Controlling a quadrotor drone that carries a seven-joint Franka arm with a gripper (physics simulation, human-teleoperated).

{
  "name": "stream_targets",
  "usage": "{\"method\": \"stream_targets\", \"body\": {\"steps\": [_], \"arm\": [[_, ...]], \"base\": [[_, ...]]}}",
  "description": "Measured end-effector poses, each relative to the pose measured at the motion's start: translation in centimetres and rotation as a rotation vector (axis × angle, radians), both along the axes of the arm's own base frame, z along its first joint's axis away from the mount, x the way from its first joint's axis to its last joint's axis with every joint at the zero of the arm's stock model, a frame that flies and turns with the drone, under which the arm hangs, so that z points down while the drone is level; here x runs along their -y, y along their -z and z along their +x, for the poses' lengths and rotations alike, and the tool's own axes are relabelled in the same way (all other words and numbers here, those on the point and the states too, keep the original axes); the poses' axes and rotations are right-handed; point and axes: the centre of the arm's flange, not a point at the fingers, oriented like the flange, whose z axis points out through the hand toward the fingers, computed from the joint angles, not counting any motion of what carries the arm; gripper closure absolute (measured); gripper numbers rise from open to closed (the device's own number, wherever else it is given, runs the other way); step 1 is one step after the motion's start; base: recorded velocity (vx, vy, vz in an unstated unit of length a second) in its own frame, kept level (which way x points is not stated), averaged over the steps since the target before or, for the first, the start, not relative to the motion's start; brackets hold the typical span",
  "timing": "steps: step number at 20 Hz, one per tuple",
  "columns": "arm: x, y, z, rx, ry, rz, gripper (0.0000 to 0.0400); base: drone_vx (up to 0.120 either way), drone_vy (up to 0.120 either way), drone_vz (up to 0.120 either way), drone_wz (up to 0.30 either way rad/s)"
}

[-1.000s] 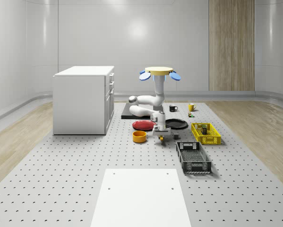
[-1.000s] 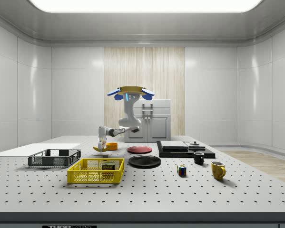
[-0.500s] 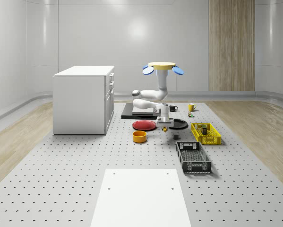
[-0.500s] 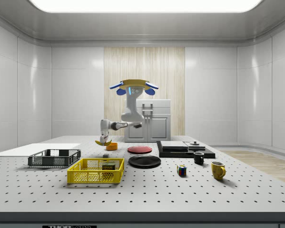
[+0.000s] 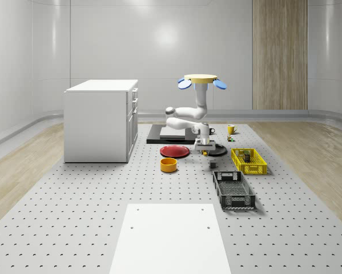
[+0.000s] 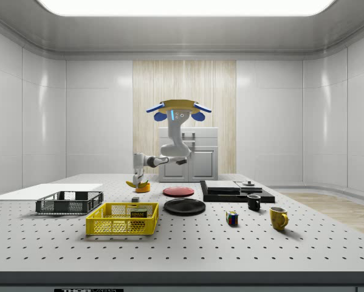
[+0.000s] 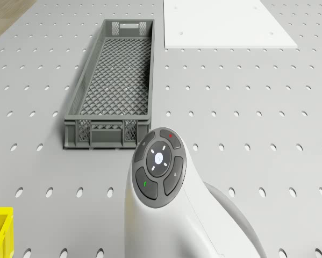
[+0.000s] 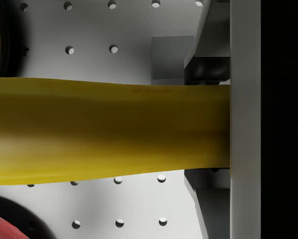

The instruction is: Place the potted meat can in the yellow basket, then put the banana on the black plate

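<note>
The drone (image 5: 200,80) hovers above the table, over the stretch beside the black plate (image 5: 214,150). Its arm reaches down to the gripper (image 5: 205,148), which is shut on the yellow banana (image 5: 206,152) and holds it above the table at the plate's left edge in the whole-scene view. In the side view the gripper (image 6: 138,178) and banana (image 6: 137,183) hang left of the black plate (image 6: 184,206). The wrist view has the banana (image 8: 109,129) lying across between the fingers (image 8: 208,67). The potted meat can (image 6: 138,213) lies in the yellow basket (image 6: 122,220), also (image 5: 249,161).
A red plate (image 5: 174,151) and an orange bowl (image 5: 168,165) sit left of the gripper in the whole-scene view. A grey crate (image 5: 233,189), a small grey block (image 5: 213,165), a white cabinet (image 5: 102,120) and a white slab (image 5: 171,237) stand around. Mugs (image 6: 278,217) and a cube (image 6: 231,218) lie further off.
The drone and arm have carried the banana toward the whole-scene view's right and back, from beside the orange bowl to the black plate's edge. The grip on the banana has held.
</note>
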Motion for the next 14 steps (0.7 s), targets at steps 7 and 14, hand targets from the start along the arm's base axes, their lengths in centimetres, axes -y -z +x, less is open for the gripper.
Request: {"method": "stream_targets", "body": {"steps": [7, 14], "arm": [[0.00, 0.02, 0.00, 0.000, 0.000, 0.000, 0.0199], [0.00, 0.02, 0.00, 0.000, 0.000, 0.000, 0.0199]], "base": [[-0.120, 0.120, 0.000, 0.000], [-0.120, 0.120, 0.000, 0.000]]}}
